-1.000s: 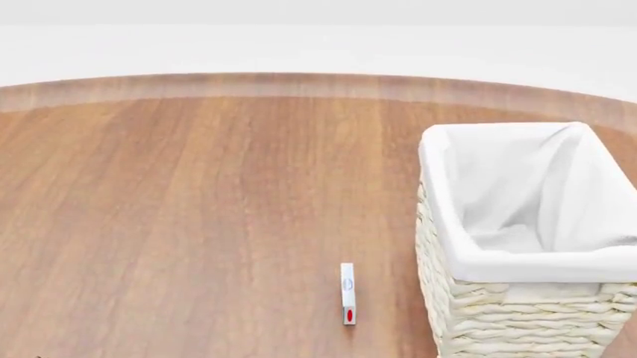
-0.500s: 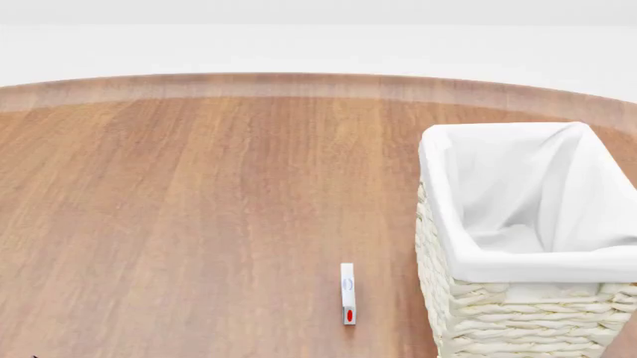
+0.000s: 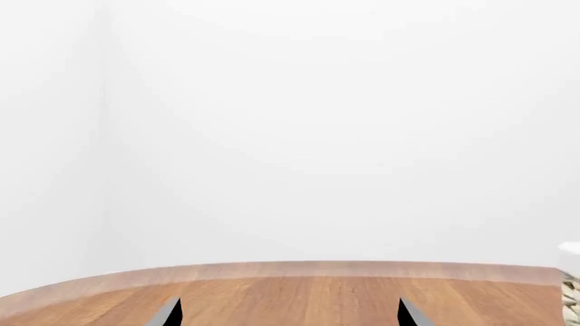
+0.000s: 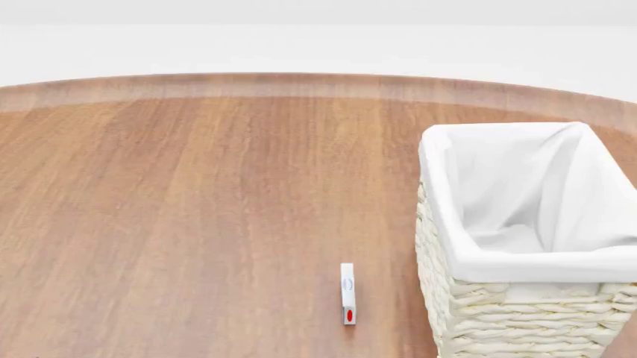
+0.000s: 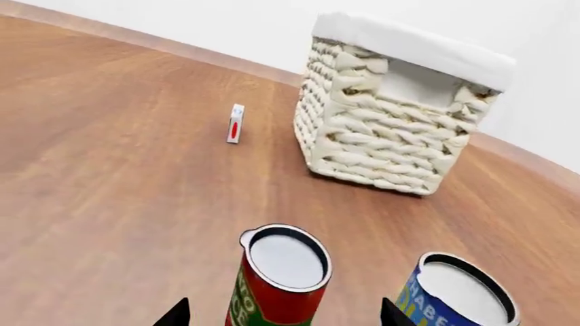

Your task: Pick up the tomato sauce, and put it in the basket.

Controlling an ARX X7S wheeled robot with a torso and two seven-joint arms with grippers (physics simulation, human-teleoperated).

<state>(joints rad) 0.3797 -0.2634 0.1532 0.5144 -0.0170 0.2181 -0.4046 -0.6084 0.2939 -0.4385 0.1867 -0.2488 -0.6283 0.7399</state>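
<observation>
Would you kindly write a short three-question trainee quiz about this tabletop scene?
1. True or false: the red-labelled tin can of tomato sauce lies inside the cream woven wicker basket.
2. Which can stands between the right gripper fingertips: A the red one, B the blue-and-yellow can?
3. Fill in: the small white upright box with a red mark stands on the ____ wooden table.

Key: 1 false; 2 A; 3 brown.
</observation>
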